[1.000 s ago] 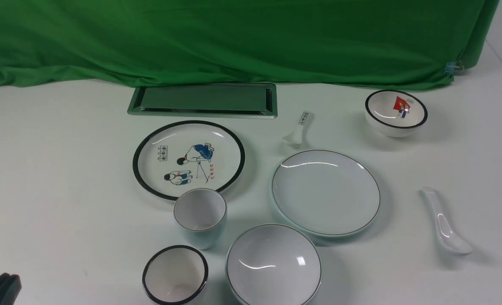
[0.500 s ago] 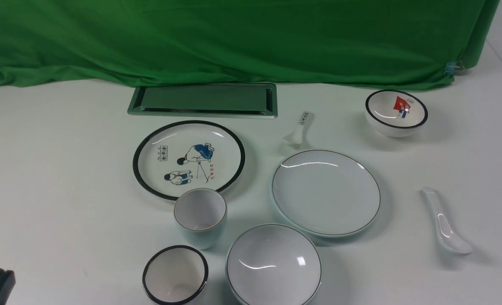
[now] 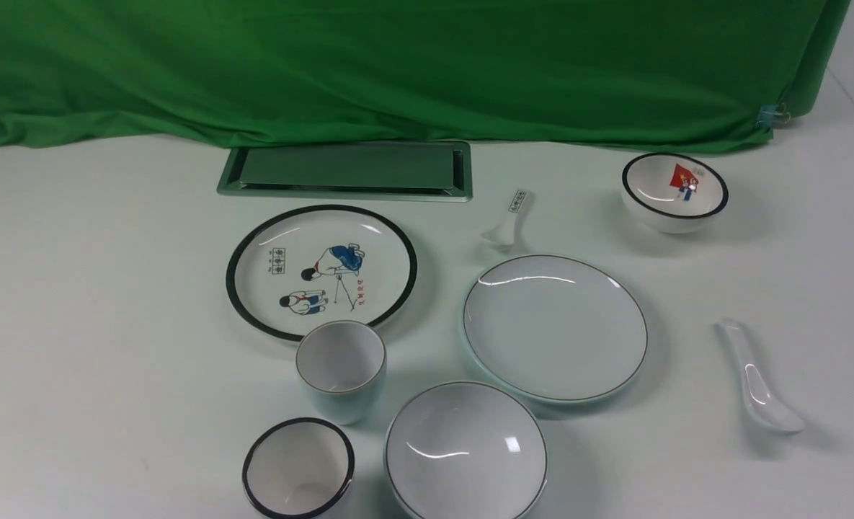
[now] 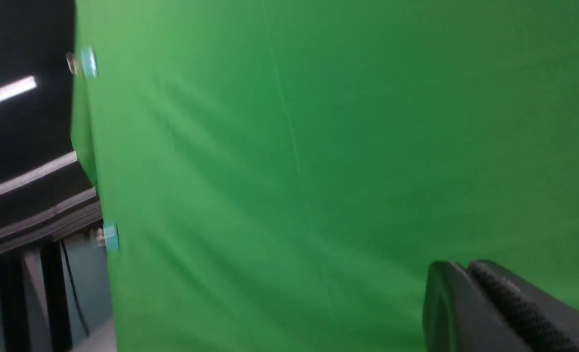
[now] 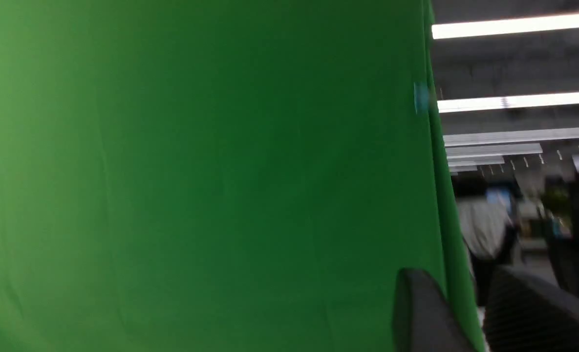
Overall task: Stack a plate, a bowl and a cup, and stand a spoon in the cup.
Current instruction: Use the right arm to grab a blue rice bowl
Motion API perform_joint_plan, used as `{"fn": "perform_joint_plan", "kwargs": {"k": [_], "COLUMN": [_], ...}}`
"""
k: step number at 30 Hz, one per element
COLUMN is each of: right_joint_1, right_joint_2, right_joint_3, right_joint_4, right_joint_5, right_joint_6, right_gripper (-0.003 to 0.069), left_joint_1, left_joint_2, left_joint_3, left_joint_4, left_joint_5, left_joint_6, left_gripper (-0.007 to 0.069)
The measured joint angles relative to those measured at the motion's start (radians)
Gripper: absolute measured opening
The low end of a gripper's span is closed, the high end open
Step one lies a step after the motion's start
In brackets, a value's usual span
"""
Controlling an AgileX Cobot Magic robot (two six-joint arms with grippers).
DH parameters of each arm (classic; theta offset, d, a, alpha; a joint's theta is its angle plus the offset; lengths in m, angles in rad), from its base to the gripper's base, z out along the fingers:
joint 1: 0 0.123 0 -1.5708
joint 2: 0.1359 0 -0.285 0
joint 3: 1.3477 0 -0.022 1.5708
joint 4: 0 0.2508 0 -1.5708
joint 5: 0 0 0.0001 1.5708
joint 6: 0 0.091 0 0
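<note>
1. The left fingers [image 4: 504, 303], whose dark tip showed in the front view's lower left corner a second ago, have left that view. Their wrist view shows them pressed together.
2. The right fingers [image 5: 421, 308] stand slightly apart, holding nothing.
3. Unmoved on the surface [image 3: 109, 288]: plate [image 3: 554, 326] right of centre, bowl [image 3: 465, 450] just nearer, cup [image 3: 341, 367] left of it, spoon [image 3: 757, 378] far right.

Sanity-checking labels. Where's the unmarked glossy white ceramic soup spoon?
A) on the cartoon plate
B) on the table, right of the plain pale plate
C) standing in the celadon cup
B: the glossy white ceramic soup spoon lies flat on the white table, clear to the right of the plain pale bluish-white round plate, touching nothing.
</note>
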Motion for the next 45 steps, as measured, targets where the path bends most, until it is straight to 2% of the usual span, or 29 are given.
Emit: {"fn": "perform_joint_plan", "kwargs": {"k": [1, 2, 5, 6, 8, 9, 10, 12, 13, 14, 15, 18, 21, 24, 25, 26, 27, 29, 30, 31, 33, 35, 37, 38, 40, 41, 44, 45], "right_joint_1": [0.000, 0.000, 0.000, 0.000, 0.000, 0.000, 0.000, 0.000, 0.000, 0.000, 0.000, 0.000, 0.000, 0.013, 0.037, 0.046, 0.094, 0.155, 0.155, 0.212, 0.260, 0.317, 0.344, 0.376, 0.401, 0.424, 0.454, 0.472], "right_joint_2": [0.000, 0.000, 0.000, 0.000, 0.018, 0.029, 0.057, 0.127, 0.161, 0.171, 0.260, 0.431, 0.585, 0.703, 0.770, 0.788, 0.868, 0.962, 0.962, 1.047, 1.131, 1.214, 1.259, 1.324, 1.377, 1.422, 1.486, 1.523], "right_joint_3": [0.000, 0.000, 0.000, -0.002, -0.045, -0.065, -0.112, -0.197, -0.231, -0.240, -0.313, -0.411, -0.472, -0.525, -0.562, -0.572, -0.617, -0.659, -0.663, -0.695, -0.735, -0.787, -0.819, -0.863, -0.896, -0.923, -0.956, -0.975], "right_joint_4": [0.000, -0.001, -0.001, -0.002, -0.003, -0.003, -0.003, -0.003, -0.003, -0.003, -0.003, -0.003, -0.003, -0.002, -0.001, -0.001, 0.000, 0.000, 0.000, 0.007, 0.028, 0.112, 0.176, 0.272, 0.358, 0.410, 0.444, 0.452], "right_joint_5": [-0.010, -0.029, -0.063, -0.056, 0.007, 0.028, 0.068, 0.128, 0.151, 0.156, 0.204, 0.292, 0.399, 0.539, 0.646, 0.678, 0.810, 0.934, 0.946, 1.029, 1.106, 1.169, 1.193, 1.210, 1.217, 1.221, 1.226, 1.226], "right_joint_6": [0.005, 0.022, 0.072, 0.075, 0.048, 0.033, -0.002, -0.081, -0.117, -0.126, -0.194, -0.240, -0.233, -0.186, -0.178, -0.180, -0.196, -0.233, -0.233, -0.258, -0.288, -0.347, -0.397, -0.467, -0.510, -0.538, -0.555, -0.562], "right_gripper": [0.0242, 0.0242, 0.0240, 0.0229, 0.0161, 0.0133, 0.0076, 0.0027, 0.0020, 0.0019, 0.0015, 0.0014, 0.0014, 0.0014, 0.0014, 0.0014, 0.0014, 0.0014, 0.0014, 0.0014, 0.0014, 0.0014, 0.0015, 0.0022, 0.0048, 0.0090, 0.0185, 0.0268], "left_joint_1": [0.000, 0.000, 0.000, 0.000, 0.000, 0.000, 0.000, 0.000, 0.000, 0.000, 0.000, 0.000, 0.000, -0.001, -0.008, -0.014, -0.032, -0.054, -0.059, -0.077, -0.094, -0.113, -0.123, -0.142, -0.170, -0.194, -0.227, -0.247], "left_joint_2": [0.000, 0.000, 0.000, 0.000, -0.001, -0.001, -0.001, 0.029, 0.052, 0.058, 0.118, 0.249, 0.376, 0.463, 0.533, 0.550, 0.621, 0.712, 0.720, 0.801, 0.874, 0.973, 1.026, 1.093, 1.151, 1.192, 1.233, 1.250], "left_joint_3": [0.000, 0.000, 0.000, 0.000, -0.031, -0.062, -0.115, -0.244, -0.310, -0.310, -0.410, -0.502, -0.539, -0.568, -0.592, -0.602, -0.625, -0.647, -0.649, -0.662, -0.673, -0.697, -0.718, -0.749, -0.791, -0.822, -0.859, -0.875], "left_joint_4": [0.000, 0.002, 0.003, 0.013, 0.055, 0.077, 0.109, 0.151, 0.164, 0.168, 0.194, 0.231, 0.221, 0.179, 0.126, 0.110, 0.031, -0.095, -0.109, -0.249, -0.374, -0.521, -0.572, -0.603, -0.604, -0.594, -0.567, -0.547], "left_joint_5": [-0.005, -0.024, -0.118, -0.152, -0.155, -0.123, -0.065, 0.081, 0.150, 0.150, 0.242, 0.295, 0.336, 0.462, 0.585, 0.622, 0.787, 0.925, 0.950, 1.025, 1.070, 1.105, 1.123, 1.148, 1.170, 1.176, 1.173, 1.159], "left_joint_6": [-0.007, -0.063, -0.311, -0.385, -0.477, -0.492, -0.510, -0.523, -0.521, -0.522, -0.519, -0.519, -0.531, -0.539, -0.507, -0.490, -0.376, -0.235, -0.204, -0.083, 0.041, 0.155, 0.188, 0.216, 0.227, 0.227, 0.227, 0.227], "left_gripper": [-0.0028, -0.0028, -0.0028, -0.0028, -0.0028, -0.0028, -0.0028, -0.0028, -0.0028, -0.0028, -0.0028, -0.0028, -0.0028, -0.0028, -0.0028, -0.0028, -0.0028, -0.0028, -0.0028, -0.0028, -0.0028, -0.0028, -0.0028, -0.0028, -0.0028, -0.0028, -0.0028, -0.0028]}}
